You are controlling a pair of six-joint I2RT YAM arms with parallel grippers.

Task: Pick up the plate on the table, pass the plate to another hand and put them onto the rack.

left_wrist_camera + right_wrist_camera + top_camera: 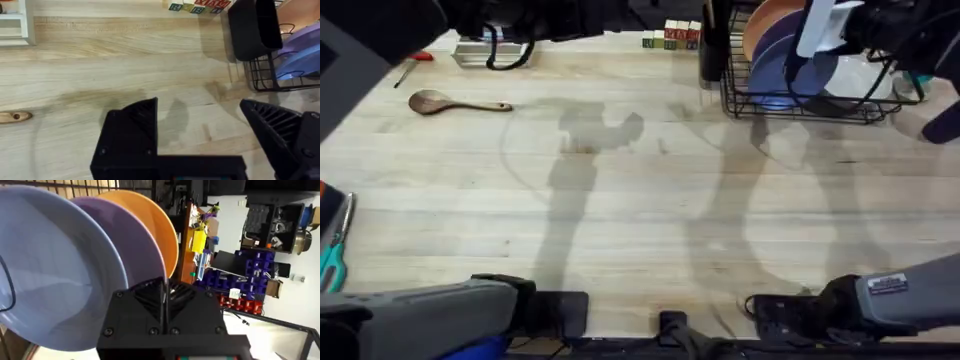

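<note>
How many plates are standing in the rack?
3, all upright in the black wire rack: a round light-blue plate at the front, the lavender plastic plate in the middle, and an orange plate behind. More may be hidden.

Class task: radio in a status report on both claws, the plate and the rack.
Left claw open, empty, above the table. Right claw shut on the plate's rim at the rack. Plate upright between a blue plate and an orange plate.
</note>
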